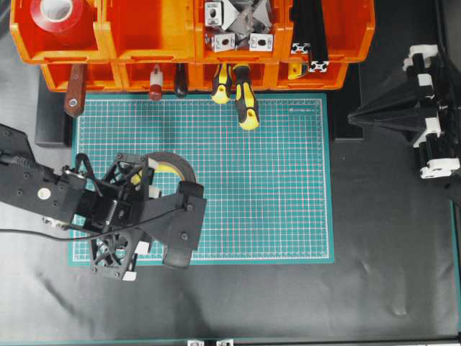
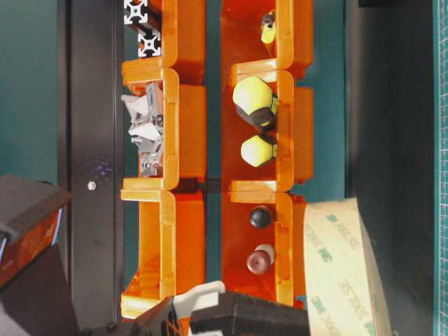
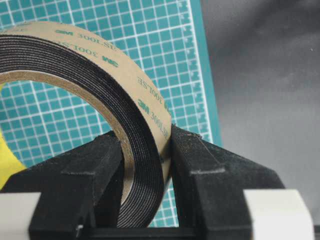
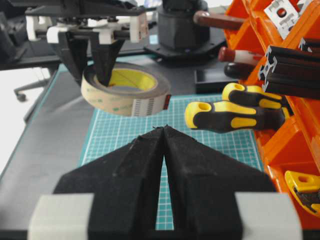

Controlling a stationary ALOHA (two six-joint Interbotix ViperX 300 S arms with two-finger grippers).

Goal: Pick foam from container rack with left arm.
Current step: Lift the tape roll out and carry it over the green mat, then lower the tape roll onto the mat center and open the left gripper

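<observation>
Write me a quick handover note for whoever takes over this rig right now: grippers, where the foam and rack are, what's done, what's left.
Left gripper: shut on the foam, one finger inside the ring and one outside, roll held above the green mat, clear of it.
Right gripper: shut, empty, parked at the right side.
Container rack: at the far edge of the mat; red tape roll sits in its upper left bin.
Done: foam picked out of the rack.
Left: little, perhaps set it down.
</observation>
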